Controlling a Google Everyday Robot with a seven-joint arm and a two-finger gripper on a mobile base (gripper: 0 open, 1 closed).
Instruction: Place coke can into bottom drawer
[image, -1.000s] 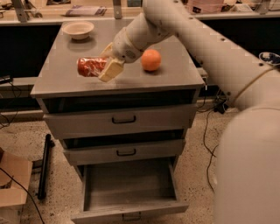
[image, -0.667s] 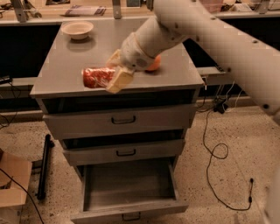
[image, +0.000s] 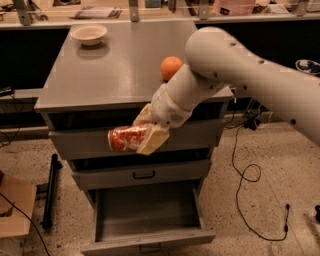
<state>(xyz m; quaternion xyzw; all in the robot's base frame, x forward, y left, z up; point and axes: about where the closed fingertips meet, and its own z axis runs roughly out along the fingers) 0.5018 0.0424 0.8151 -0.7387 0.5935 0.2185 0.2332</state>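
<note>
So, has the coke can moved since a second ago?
Yes. In the gripper, the coke can went from over the cabinet top down to the top drawer's front.

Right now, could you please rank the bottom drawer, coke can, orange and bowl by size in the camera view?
1. bottom drawer
2. coke can, in the gripper above it, and bowl look alike
3. orange

— How is the light there?
— Warm and rather dim, coming from above. The cabinet top (image: 115, 75) has a soft glare, and the bowl (image: 89, 34) throws a small shadow.
— And lower?
— The gripper (image: 145, 134), clasping the coke can (image: 124, 139) before the upper drawer front (image: 80, 142), is lit. The open bottom drawer (image: 147, 210) under it is in shade.
</note>
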